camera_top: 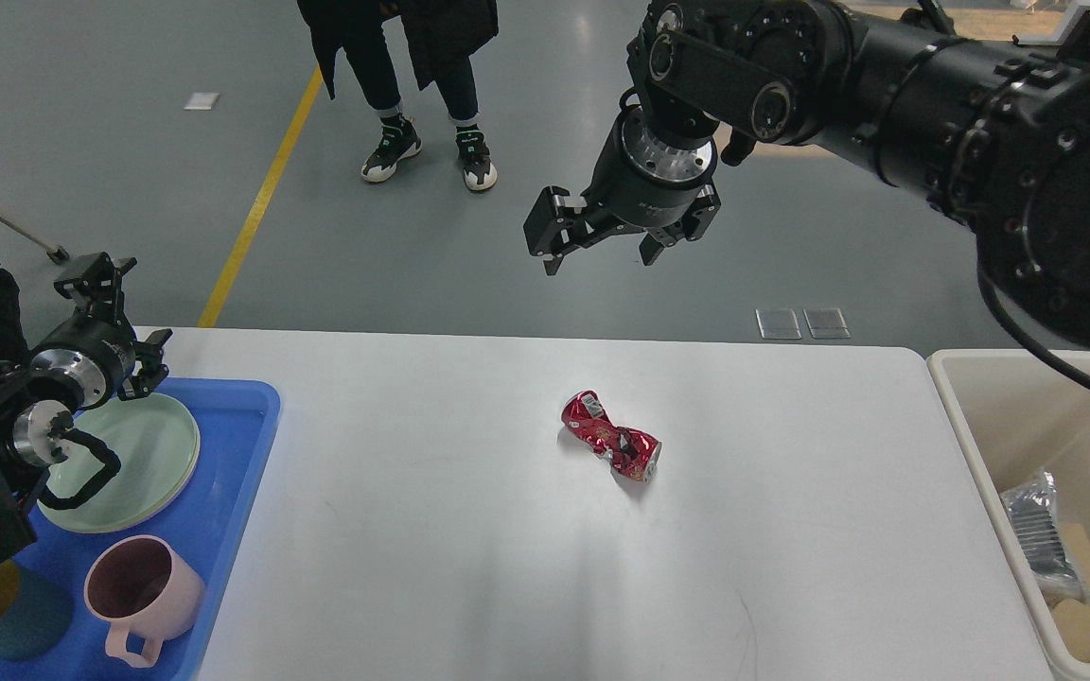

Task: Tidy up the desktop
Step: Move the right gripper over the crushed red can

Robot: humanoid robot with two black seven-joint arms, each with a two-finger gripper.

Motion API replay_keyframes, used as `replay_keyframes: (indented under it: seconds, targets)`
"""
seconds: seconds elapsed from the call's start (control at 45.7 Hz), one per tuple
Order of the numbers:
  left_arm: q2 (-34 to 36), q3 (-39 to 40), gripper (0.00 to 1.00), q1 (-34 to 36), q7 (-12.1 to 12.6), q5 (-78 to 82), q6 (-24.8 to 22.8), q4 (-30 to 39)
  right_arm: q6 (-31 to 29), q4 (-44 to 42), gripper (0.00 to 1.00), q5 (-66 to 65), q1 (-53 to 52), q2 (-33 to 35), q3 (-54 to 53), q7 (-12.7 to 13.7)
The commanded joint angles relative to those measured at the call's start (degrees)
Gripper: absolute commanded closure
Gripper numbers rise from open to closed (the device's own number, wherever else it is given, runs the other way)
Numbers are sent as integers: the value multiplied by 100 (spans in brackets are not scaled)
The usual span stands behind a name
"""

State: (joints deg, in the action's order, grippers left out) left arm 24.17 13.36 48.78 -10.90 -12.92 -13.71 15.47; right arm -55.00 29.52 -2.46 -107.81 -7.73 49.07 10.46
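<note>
**Right jaws spread above the desk's far edge**

The right gripper (599, 253) hangs in the air with its jaws spread wide and nothing between them, fingertips pointing down; the desk (469, 567) lies below and nearer the camera than those jaws, its far edge just under them in the view. A crushed red can (611, 446) rests on the desk almost straight below the jaws, well apart from them (no contact at all). To the right of the jaws and lower, a cream bin (966, 416) stands just beside the desk's end, with a silver wrapper (1037, 530) inside.

The left gripper (119, 317) sits far to the left of the right jaws, above a blue tray (242, 445); its fingers stand apart and hold nothing; a green plate (143, 463) lies just below it, and a pink mug (143, 591) stands nearer the camera on the tray.
</note>
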Motion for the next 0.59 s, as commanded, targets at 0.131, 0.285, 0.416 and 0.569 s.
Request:
replay_keyframes:
  seconds: [0.131, 0.285, 0.416, 0.569]
  targets:
    - [0, 0, 4, 0, 0, 0, 0, 0, 0, -561, 0, -17, 752, -326, -3, 9]
    - [0, 0, 4, 0, 0, 0, 9, 0, 0, -499, 0, -52, 1042, -334, -3, 17]
    - [0, 0, 4, 0, 0, 0, 0, 0, 0, -508, 0, -114, 1420, -361, 6, 158]
    - [0, 0, 4, 0, 0, 0, 0, 0, 0, -508, 0, -114, 1710, -370, -3, 334]
